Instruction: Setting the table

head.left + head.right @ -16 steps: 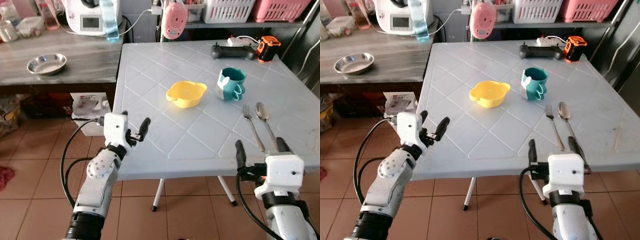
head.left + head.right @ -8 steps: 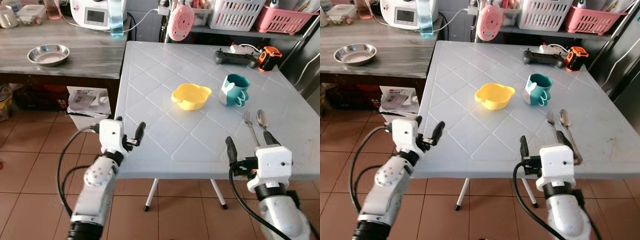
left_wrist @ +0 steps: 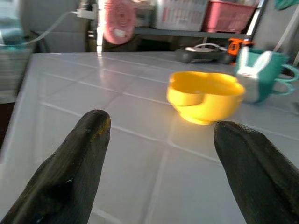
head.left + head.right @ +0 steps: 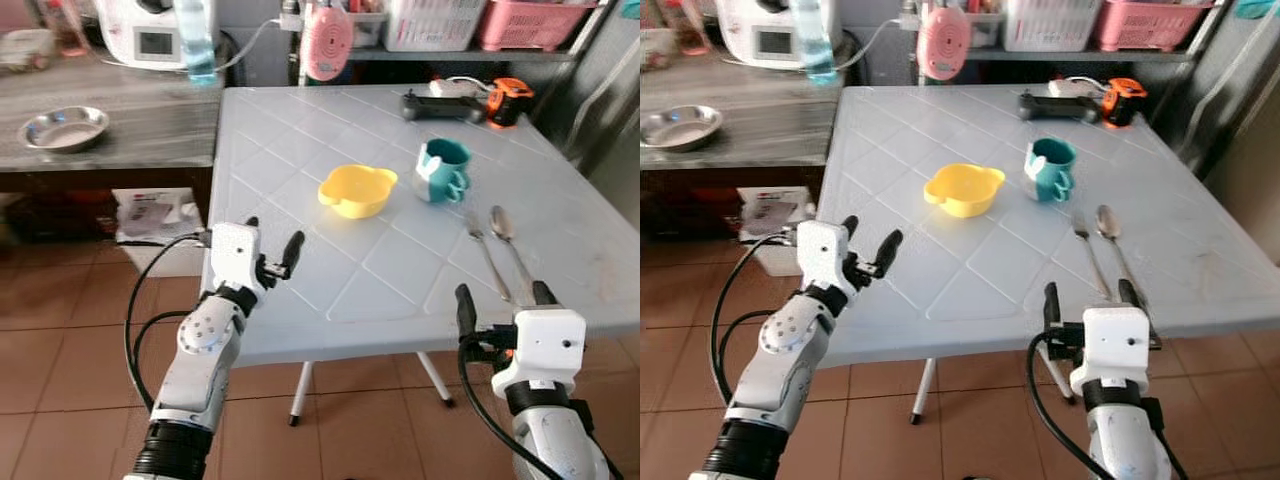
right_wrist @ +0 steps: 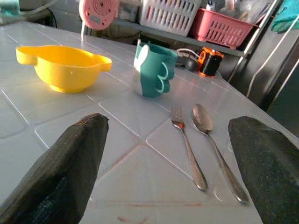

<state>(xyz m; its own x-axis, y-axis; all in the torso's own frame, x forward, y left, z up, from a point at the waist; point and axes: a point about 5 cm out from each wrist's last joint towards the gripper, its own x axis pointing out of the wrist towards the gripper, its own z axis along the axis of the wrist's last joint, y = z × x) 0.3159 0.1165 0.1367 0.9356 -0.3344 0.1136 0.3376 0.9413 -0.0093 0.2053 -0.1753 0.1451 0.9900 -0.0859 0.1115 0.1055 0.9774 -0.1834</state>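
Observation:
A white plastic table [image 4: 300,130] carries a yellow bowl [image 4: 358,190] near its middle and a teal cup [image 4: 442,170] just to its right. A fork [image 4: 483,250] and a spoon [image 4: 508,240] lie side by side near the front right edge. My left gripper [image 4: 272,240] is open over the table's front left corner and holds nothing. My right gripper [image 4: 502,298] is open at the front edge, just short of the fork and spoon handles. The left wrist view looks at the bowl [image 3: 205,95]; the right wrist view shows the cup [image 5: 154,70], fork [image 5: 187,147] and spoon [image 5: 212,140].
A wooden counter to the left holds a steel bowl [image 4: 62,127], a white appliance [image 4: 150,35] and a bottle [image 4: 195,40]. At the table's far edge lie a black controller [image 4: 440,104] and an orange tape measure [image 4: 508,100]. A pink round device [image 4: 323,40] and baskets [image 4: 430,10] stand behind.
The whole picture has shifted, so the camera moved. Both grippers stay open at the table's front edge, and the bowl, cup, fork and spoon have kept their places.

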